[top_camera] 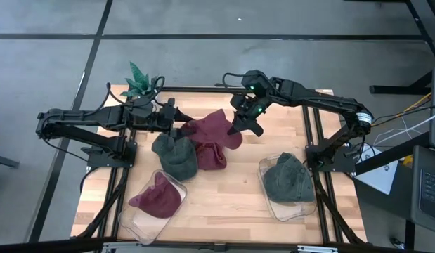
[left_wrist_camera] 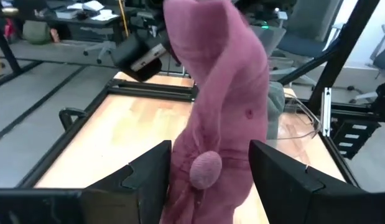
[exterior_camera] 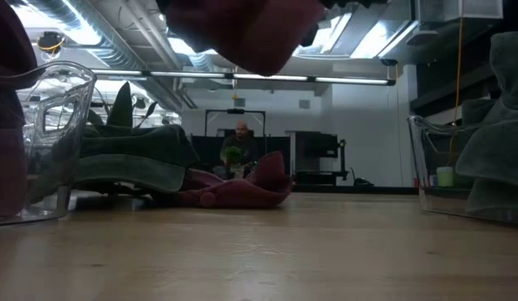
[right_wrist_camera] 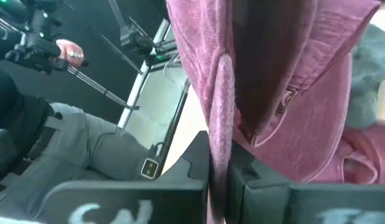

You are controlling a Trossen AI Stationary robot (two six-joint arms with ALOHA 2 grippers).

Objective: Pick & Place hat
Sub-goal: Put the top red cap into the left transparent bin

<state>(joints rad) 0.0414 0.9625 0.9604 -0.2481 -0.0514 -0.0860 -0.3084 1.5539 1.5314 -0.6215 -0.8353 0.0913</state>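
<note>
A maroon hat (top_camera: 206, 128) with a small pom-pom (left_wrist_camera: 206, 169) hangs in the air between my two grippers, clear of the table (exterior_camera: 242, 33). My right gripper (top_camera: 244, 128) is shut on it at the hat's right side. My left gripper (top_camera: 180, 125) stands open at the hat's left side. The hat's lower part hangs down between its fingers (left_wrist_camera: 152, 177). Below lie a second maroon hat (top_camera: 213, 156) and a dark green hat (top_camera: 176, 156), both on the table. My right gripper pinches a thin fold at the hat's edge (right_wrist_camera: 219, 143) between its two shut fingers, slanting down from the table's right. The hat is lifted clear and hangs slack away from the fingers. My left gripper has the hat between its open fingers; whether they touch it, I cannot tell.
A clear bin (top_camera: 133, 218) at the near left holds a maroon hat (top_camera: 159, 197). A second clear bin (top_camera: 273, 207) at the near right holds a dark green hat (top_camera: 287, 179). A green plant (top_camera: 138, 81) stands at the far left corner. A person stands beyond the table (right_wrist_camera: 55, 143).
</note>
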